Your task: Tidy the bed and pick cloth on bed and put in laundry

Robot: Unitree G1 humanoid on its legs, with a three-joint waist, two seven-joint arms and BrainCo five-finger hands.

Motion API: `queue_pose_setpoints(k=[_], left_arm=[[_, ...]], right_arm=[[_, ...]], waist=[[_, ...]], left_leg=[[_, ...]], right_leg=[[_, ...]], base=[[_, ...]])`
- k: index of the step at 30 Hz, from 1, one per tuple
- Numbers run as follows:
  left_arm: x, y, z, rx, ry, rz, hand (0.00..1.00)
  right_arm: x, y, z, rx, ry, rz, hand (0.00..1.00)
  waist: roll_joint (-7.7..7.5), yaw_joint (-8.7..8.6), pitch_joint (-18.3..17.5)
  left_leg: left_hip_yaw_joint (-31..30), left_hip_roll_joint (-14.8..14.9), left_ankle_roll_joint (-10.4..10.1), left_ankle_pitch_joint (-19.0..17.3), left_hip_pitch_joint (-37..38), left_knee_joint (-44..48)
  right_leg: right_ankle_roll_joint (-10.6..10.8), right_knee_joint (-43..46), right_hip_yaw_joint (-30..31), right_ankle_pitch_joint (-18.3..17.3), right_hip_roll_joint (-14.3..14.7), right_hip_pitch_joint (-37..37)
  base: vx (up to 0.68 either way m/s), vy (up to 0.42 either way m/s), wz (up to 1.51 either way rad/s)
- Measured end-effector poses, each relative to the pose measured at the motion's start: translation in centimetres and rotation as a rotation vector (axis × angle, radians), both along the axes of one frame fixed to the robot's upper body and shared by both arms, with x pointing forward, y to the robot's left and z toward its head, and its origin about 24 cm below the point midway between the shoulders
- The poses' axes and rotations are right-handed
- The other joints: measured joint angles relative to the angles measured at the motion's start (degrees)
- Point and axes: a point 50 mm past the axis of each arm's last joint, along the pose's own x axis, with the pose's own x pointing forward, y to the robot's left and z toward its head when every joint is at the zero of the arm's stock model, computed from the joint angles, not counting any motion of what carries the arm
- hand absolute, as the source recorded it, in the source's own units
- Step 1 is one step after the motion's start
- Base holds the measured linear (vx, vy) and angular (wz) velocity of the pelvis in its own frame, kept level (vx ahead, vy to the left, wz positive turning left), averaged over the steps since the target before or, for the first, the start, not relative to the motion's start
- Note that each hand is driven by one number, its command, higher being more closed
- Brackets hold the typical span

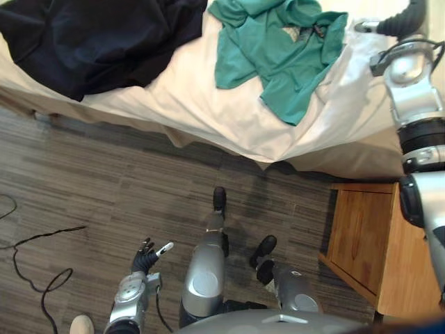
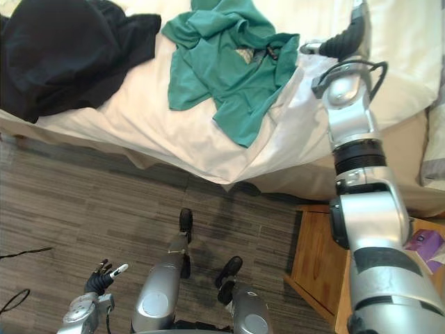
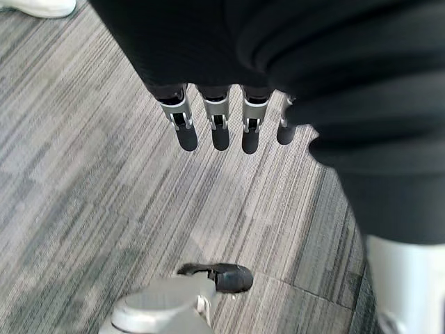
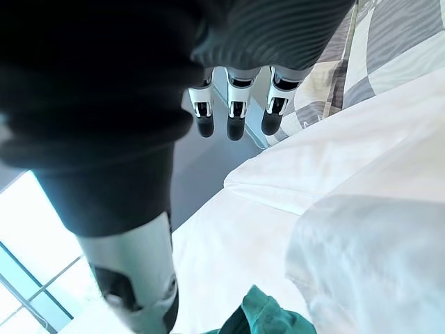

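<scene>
Reaching over the bed [image 1: 195, 104], right robot hand [image 2: 346, 38] hovers just beside the green shirt [image 2: 222, 62] lying on it, fingers straight, nothing held, prob. lining up a grab. Dark garment [image 1: 90, 35] sits at the bed's other end. Left robot hand [image 1: 147, 257] hangs slack off the bed, over the floor [image 1: 104, 195].

No legible text, number or sign is recorded. A pale patch [image 2: 241, 53] is noted at the neck of the green garment [image 1: 278, 62] on the bed [image 1: 195, 104]; no print on it can be read.
</scene>
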Motion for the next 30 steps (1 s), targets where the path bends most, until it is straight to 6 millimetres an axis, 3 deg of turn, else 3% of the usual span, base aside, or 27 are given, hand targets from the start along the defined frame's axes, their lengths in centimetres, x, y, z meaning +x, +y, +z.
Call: queue_pose_setpoints(k=[9,12,13,25,30], left_arm=[[1.7,-0.9,0.5,-0.028,-0.045,-0.035,0.00],[2.3,-2.0,0.5,-0.046,-0.053,-0.077,0.00],[2.5,-2.3,0.5,-0.058,-0.059,-0.082,0.00],[2.9,-3.4,0.6,-0.088,-0.073,-0.129,0.00],[3.2,-3.5,1.0,-0.087,-0.101,-0.135,0.00]], right_arm=[[0.1,-1.7,-0.5,-0.017,0.141,-0.115,0.00],[-0.4,-2.6,0.5,-0.038,0.158,-0.122,0.00],[-0.5,-3.0,0.7,-0.041,0.171,-0.126,1.00],[-1.4,-5.2,0.8,-0.070,0.234,-0.110,1.00],[-1.9,-5.9,-1.5,0.007,0.222,-0.024,1.00]], waist=[[2.02,0.06,2.5],[3.53,0.37,3.2],[4.01,0.75,3.4],[4.84,0.34,3.6],[4.78,-0.24,3.6]], left_leg=[[0.0,-0.4,0.2,0.6,-2.5,0.0],[0.0,-0.5,0.1,0.9,-3.9,0.0],[0.0,-0.5,0.1,0.9,-4.1,0.0],[-1.0,-1.4,0.1,1.4,-4.6,0.1],[-0.7,-1.5,-0.2,1.1,-1.0,0.1]], right_leg=[[-0.3,5.1,0.6,-2.1,-1.7,-5.1],[-0.5,7.3,0.9,-3.0,-2.2,-7.3],[-0.7,8.1,0.9,-3.3,-2.4,-7.9],[-0.8,13.4,0.9,-6.3,-4.4,-10.2],[-0.8,12.2,1.0,-6.3,-4.3,-6.3]], base=[[0.03,-0.003,-0.02],[0.01,-0.006,-0.01],[0.00,0.000,0.00],[0.03,-0.039,0.06],[0.04,-0.044,0.00]])
